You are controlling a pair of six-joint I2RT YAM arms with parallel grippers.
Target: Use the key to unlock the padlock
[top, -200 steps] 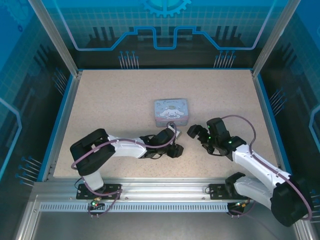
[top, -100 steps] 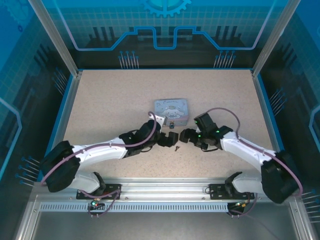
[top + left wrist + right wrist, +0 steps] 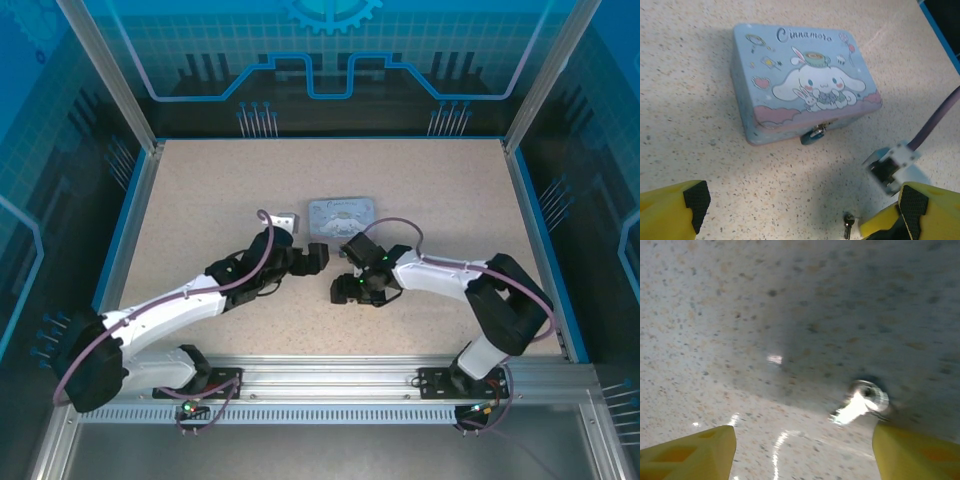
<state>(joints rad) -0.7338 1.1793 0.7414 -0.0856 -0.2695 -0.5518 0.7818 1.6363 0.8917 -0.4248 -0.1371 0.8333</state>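
The left gripper is spread wide, the right one is closing, and both hold nothing, so I judge the task barely begun. Nearest, the right gripper (image 3: 805, 452) hangs low over the table (image 3: 715, 315). The key (image 3: 860, 402) lies flat between its fingers at the lower right of that wrist view, ungripped. Farther off, the left gripper (image 3: 802, 205) faces the padlock (image 3: 812, 134), mid-frame, which hangs on the front latch of the tin (image 3: 805, 85). Its shackle is too small to read. Grasping, inserting and turning the key are all left.

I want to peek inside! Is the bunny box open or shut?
Shut. The box is closed flat along its front edge, and the padlock hangs at the middle of that edge.
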